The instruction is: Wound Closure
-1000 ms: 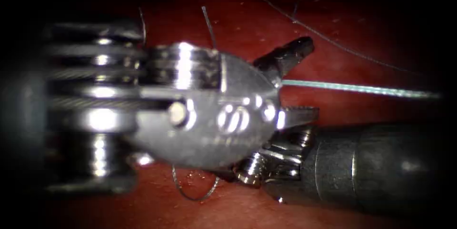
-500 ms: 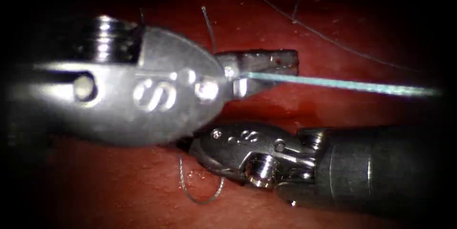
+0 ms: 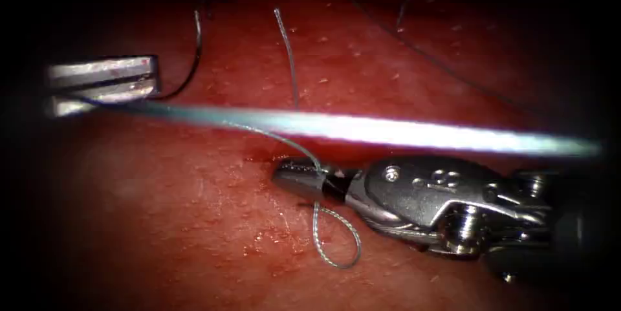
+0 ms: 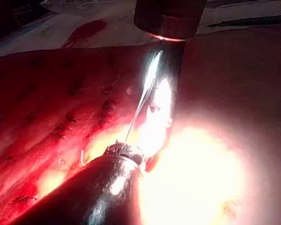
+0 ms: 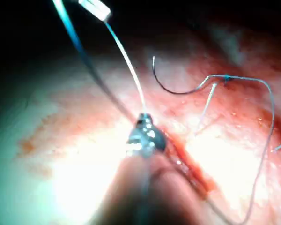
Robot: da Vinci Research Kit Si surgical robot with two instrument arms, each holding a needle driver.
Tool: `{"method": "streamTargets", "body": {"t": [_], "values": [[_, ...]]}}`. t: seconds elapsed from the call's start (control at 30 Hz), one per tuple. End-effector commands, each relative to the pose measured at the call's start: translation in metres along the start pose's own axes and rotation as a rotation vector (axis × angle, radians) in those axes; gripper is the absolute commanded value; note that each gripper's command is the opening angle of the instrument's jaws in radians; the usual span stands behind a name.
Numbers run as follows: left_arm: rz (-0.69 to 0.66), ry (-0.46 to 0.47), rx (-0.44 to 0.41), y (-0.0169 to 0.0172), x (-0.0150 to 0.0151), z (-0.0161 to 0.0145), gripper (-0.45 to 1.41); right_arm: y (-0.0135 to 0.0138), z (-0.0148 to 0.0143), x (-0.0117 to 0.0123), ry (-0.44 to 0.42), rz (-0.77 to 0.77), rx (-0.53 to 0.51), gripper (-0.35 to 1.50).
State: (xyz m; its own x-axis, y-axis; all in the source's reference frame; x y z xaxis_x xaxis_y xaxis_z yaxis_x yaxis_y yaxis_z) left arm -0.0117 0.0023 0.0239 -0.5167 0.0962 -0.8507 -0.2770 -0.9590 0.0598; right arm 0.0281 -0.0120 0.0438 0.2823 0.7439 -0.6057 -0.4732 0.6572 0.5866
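My left tool (image 3: 152, 79) is at the far left, jaws shut on the thread (image 3: 388, 131), which stretches taut across to the right edge. A thinner strand (image 3: 272, 135) runs down to my right tool (image 3: 291, 177), whose jaws are shut on it just in front of the cut (image 3: 259, 156); a small loop (image 3: 336, 241) hangs below them. A dark curved needle (image 3: 193, 59) lies free on the tissue (image 3: 162, 207) beside the left jaws, held by neither tool. The right wrist view shows the right jaws (image 5: 143, 123) on the strand (image 5: 126, 61) and the needle (image 5: 173, 89) lying apart.
A cut thread end (image 3: 286, 46) stands up from the tissue behind the taut strand. Another dark thread (image 3: 440, 62) trails across the far right. Red fluid wets the tissue around the cut. Earlier stitches (image 4: 65, 124) mark the tissue in the left wrist view.
The left tool's jaws closed on the thread and drew back far to the left, pulling it taut. The right tool's jaws, covered before, now show gripping the strand at the cut.
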Motion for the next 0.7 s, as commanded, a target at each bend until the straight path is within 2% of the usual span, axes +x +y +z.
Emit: {"method": "streamTargets", "body": {"t": [0.03,0.13,0.2,0.33,0.47,0.63,0.67,0.7], "values": [[0.004,0.017,-0.003,0.0,-0.0001,0.0004,-0.45,0.0,0.0003,-0.0005,-0.001,0.002,0.002,-0.35],[0.011,0.066,-0.017,0.0003,-0.0005,-0.0003,-0.45,0.0,-0.0005,-0.0005,0.008,0.003,0.011,-0.35],[0.031,0.134,-0.048,0.0013,-0.0013,-0.0006,-0.45,0.0002,-0.002,-0.0002,0.045,0.005,0.036,-0.35],[0.084,0.18,-0.073,0.0032,-0.003,-0.0001,-0.45,0.0007,-0.0044,0.0008,0.094,0.016,0.07,-0.35],[0.146,0.165,-0.084,0.0042,-0.0045,0.0006,-0.45,0.0009,-0.0054,0.0011,0.104,0.02,0.092,-0.35],[0.247,0.083,-0.088,0.0051,-0.0066,0.0017,-0.45,0.0007,-0.0059,0.0012,0.121,0.02,0.136,-0.35],[0.249,0.076,-0.082,0.0051,-0.0069,0.0018,-0.45,0.0007,-0.0058,0.0012,0.128,0.019,0.156,-0.25],[0.251,0.071,-0.077,0.005,-0.0072,0.0019,-0.45,0.0006,-0.0058,0.0012,0.135,0.018,0.171,0.07]]}}
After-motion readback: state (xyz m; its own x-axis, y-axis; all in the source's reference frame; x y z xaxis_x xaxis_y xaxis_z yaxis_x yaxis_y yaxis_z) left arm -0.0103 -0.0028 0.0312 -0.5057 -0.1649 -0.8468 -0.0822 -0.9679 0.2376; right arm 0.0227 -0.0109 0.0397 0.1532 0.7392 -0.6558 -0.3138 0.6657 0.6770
